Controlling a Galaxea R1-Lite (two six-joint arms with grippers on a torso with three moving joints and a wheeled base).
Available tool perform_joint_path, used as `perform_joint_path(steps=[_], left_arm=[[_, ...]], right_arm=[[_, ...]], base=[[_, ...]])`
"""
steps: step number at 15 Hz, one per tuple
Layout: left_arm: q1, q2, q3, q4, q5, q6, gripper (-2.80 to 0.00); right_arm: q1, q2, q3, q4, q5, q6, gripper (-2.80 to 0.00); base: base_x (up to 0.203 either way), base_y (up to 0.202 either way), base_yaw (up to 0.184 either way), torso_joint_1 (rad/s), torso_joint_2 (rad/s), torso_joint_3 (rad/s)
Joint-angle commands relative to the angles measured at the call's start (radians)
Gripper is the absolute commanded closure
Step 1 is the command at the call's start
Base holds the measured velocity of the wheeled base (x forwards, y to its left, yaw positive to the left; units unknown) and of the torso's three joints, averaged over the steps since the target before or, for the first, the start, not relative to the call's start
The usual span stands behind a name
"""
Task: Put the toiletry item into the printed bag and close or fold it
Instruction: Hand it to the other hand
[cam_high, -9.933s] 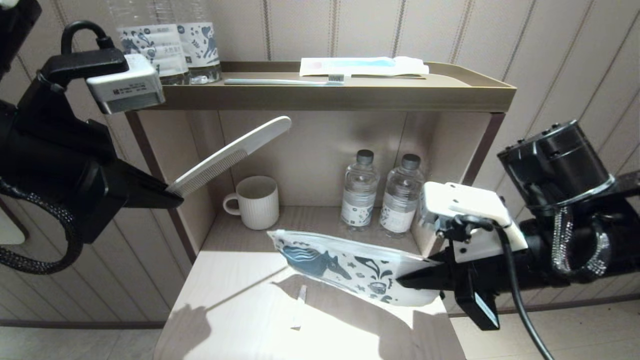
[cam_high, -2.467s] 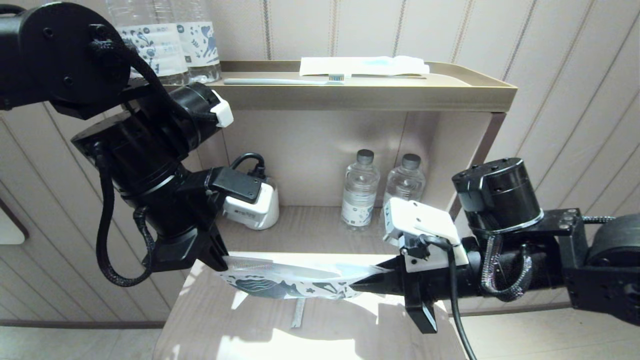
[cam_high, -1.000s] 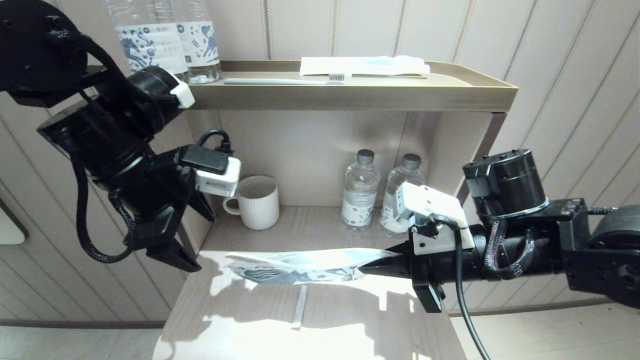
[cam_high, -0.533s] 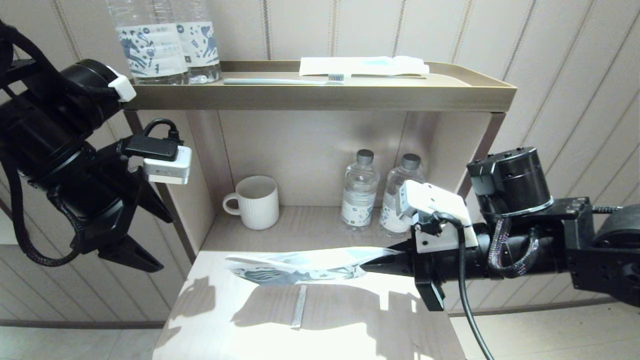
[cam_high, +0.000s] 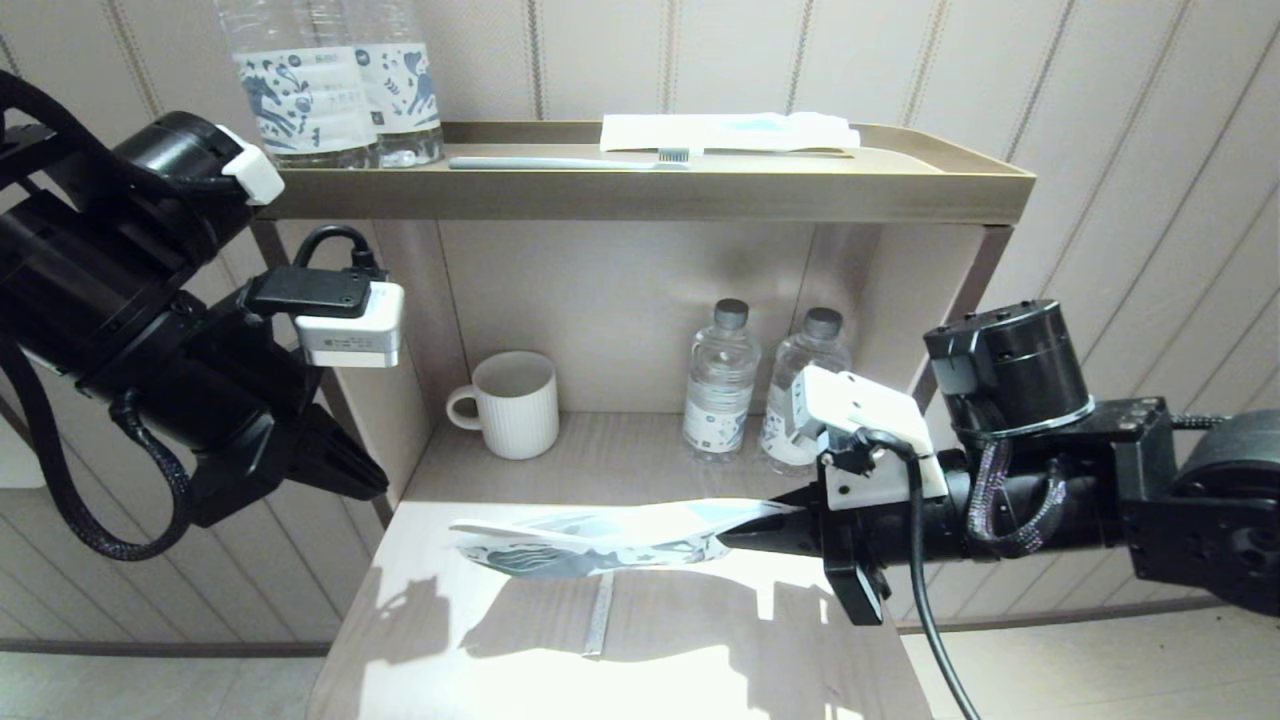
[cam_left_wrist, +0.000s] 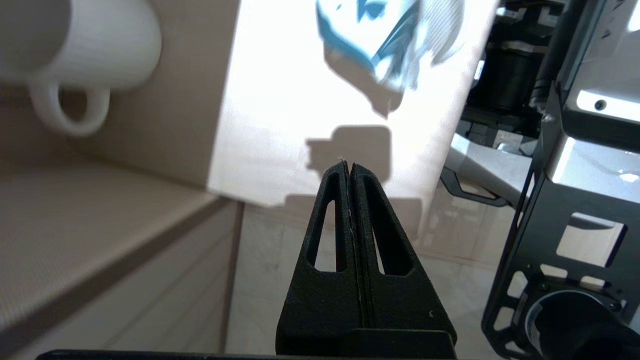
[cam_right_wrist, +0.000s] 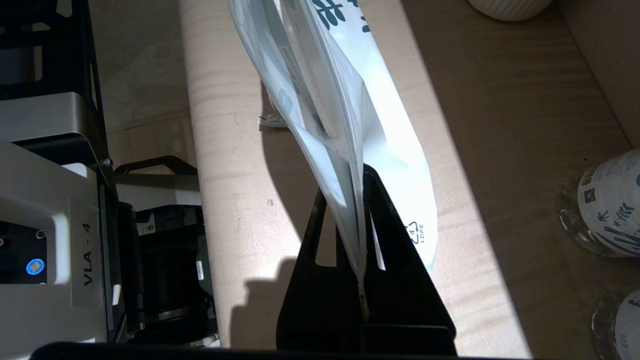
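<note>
At the left of the head view the left end effector hangs off the table's left edge, beside the upright side panel of the shelf unit; its fingers are pressed together with nothing between them, as the left wrist view shows. Just right of it, in the lower shelf recess, stands a white ribbed mug.

At the centre the printed bag lies nearly flat and hangs just above the table, its free mouth end pointing toward the left of the frame. A thin pale strip lies on the table under it. The right end effector is clenched on the bag's right end; the right wrist view shows the plastic pinched between its fingers. Whether the toiletry item is inside cannot be told; the pouch looks slightly bulged.

The step in hand looks like closing. To do it well, the left end effector should approach level with the mouth and pinch across the zip line while the right one holds steady and keeps the bag taut, so the film does not buckle.

There is open room over the sunlit front of the table. Tighter spots are the side panel near the left arm, the mug, and the two small water bottles right of centre behind the right wrist. The top tray with a toothbrush is well above.
</note>
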Motion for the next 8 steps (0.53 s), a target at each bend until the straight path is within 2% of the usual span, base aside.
perform_joint_path(steps=[1,8], left_arm=[[-0.041,0.005,0.001,-0.002,-0.001,0.005,0.0],[-0.116,0.027,0.01,-0.008,-0.001,-0.001,0.0]], right_arm=[[0.0,0.008,-0.001,-0.001,0.003,-0.003,0.0],[-0.003,0.033,-0.008,-0.001,0.003,-0.002,0.0]], base=[[0.0,0.0,0.0,0.0,0.0,0.0],[0.0,0.0,0.0,0.0,0.0,0.0]])
